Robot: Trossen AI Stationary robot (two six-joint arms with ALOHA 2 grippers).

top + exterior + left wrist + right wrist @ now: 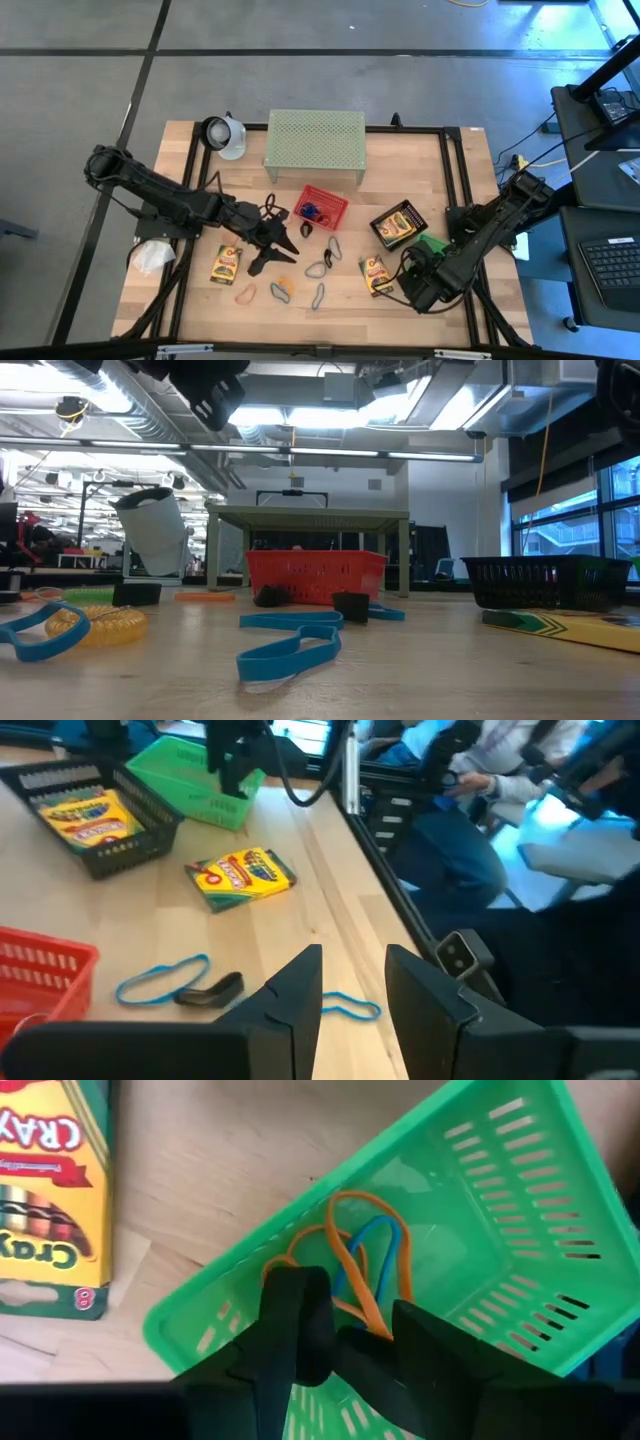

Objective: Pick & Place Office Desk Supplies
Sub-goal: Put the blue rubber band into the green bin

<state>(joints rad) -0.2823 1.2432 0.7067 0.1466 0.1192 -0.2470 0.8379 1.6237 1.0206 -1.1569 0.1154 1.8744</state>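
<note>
Right now the right gripper (345, 1342) hangs over the green basket (520, 1200), its fingers holding a black object between them. Directly beyond its fingertips, on the basket floor, lie orange loops (365, 1250) tangled with a blue loop (385, 1245). Just beside the basket, off to one side of this gripper, a yellow-and-green crayon box (50, 1190) lies flat on the wooden table (220, 1170).

Over on the other side, the left gripper (272, 243) hovers above the table, fingers released and empty. Ahead of its fingertips lie a blue loop (160, 980) and a black clip (212, 990) touching each other, with the red basket (40, 970) just beside them. Farther ahead is another crayon box (240, 878), then a black basket (95, 820) holding a crayon box. In the high view a third loose crayon box (226, 264) lies close beside this gripper, and several grey loops (320, 268) and an orange loop (245, 294) lie scattered near it.
</note>
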